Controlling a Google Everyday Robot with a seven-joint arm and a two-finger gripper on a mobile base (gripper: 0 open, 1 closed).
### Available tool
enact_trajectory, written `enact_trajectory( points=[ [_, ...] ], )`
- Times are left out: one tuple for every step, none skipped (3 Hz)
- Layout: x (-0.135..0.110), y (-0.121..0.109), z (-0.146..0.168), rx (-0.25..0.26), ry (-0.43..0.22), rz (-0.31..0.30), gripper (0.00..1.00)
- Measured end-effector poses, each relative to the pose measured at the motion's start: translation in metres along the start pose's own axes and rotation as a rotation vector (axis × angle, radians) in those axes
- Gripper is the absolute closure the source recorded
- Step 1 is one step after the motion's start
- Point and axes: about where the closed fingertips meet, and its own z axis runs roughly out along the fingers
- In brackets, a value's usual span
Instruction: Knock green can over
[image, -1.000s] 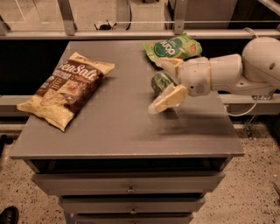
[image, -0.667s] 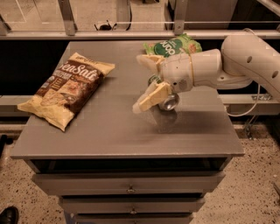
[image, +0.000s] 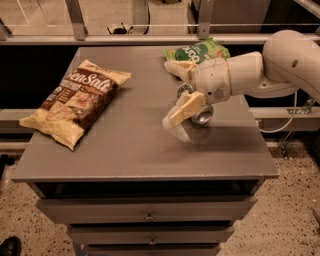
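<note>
The green can (image: 203, 116) lies tipped on the grey table (image: 125, 150) at the right of centre. Its silver end shows, facing me, below the gripper's wrist. Part of the rest is hidden behind the gripper. My gripper (image: 171, 93) comes in from the right on a white arm (image: 280, 65) and sits just left of and over the can. Its two pale fingers are spread apart, one (image: 178, 68) up near the pouch and one (image: 186, 108) low beside the can. They hold nothing.
A flat green snack pouch (image: 199, 50) lies at the table's back right, behind the gripper. A large brown and cream chip bag (image: 75, 102) lies on the left. Drawers (image: 150, 216) sit under the tabletop. A rail (image: 100, 39) runs behind the table.
The gripper has moved only a little and is still over the can. The can, already tipped between the fingers a second ago, now shows its silver end from under the wrist.
</note>
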Motion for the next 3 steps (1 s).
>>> enact_trajectory(
  points=[
    [0.01, -0.015, -0.04, 0.061, 0.054, -0.019, 0.0],
    [0.024, -0.027, -0.081, 0.123, 0.099, -0.016, 0.0],
    [0.046, -0.03, -0.128, 0.17, 0.172, 0.01, 0.0]
  ],
)
